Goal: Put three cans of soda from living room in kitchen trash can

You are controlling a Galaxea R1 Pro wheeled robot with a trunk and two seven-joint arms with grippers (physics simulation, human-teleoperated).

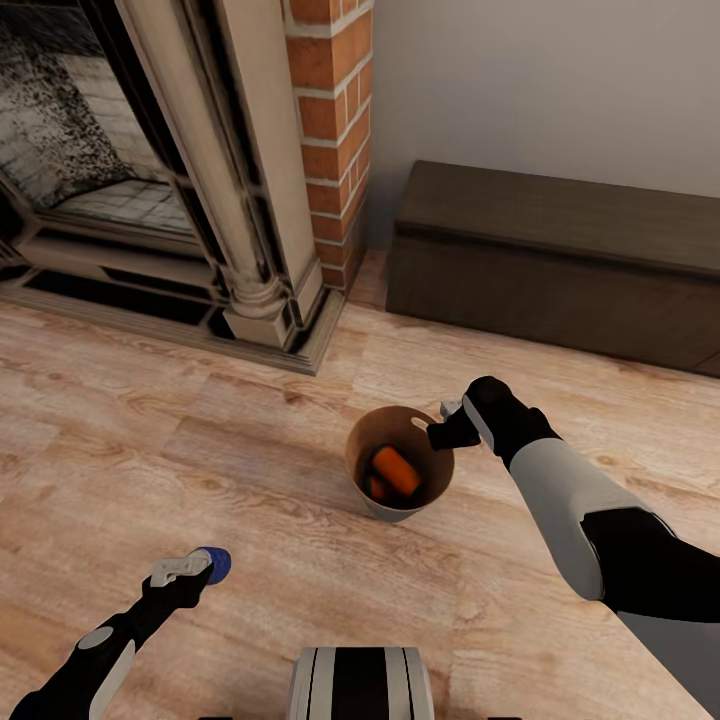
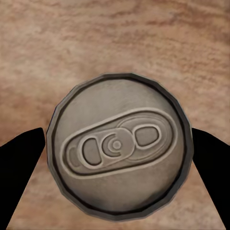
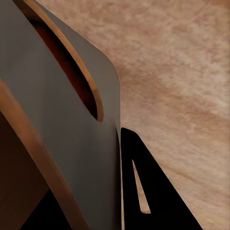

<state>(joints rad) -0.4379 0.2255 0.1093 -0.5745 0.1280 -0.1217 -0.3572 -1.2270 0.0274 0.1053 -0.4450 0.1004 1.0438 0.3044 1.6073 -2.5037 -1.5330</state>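
The grey tash can (image 1: 396, 511) stands on the light wood floor of the living room, its brown inside showing. Two orange cans of soda (image 1: 397, 470) lie in it, one partly under the other. My right gripper (image 1: 447, 424) is shut on the bin's far right rim. In the right wrist view the bin's wall (image 3: 62, 124) runs between the black fingers (image 3: 143, 191). My left gripper (image 1: 203, 569) is low over the floor at the near left, shut on the blue can of soda (image 1: 216, 565). The can's pale top (image 2: 120, 146) sits between both fingers in the left wrist view.
The ornate pale stone fireplace (image 1: 120, 180) and red brick column (image 1: 335, 120) stand at the back left. A long low dark-brown cabinet (image 1: 560, 260) runs along the back right wall. My base (image 1: 360, 685) shows at the bottom middle. Wood floor lies between bin and left gripper.
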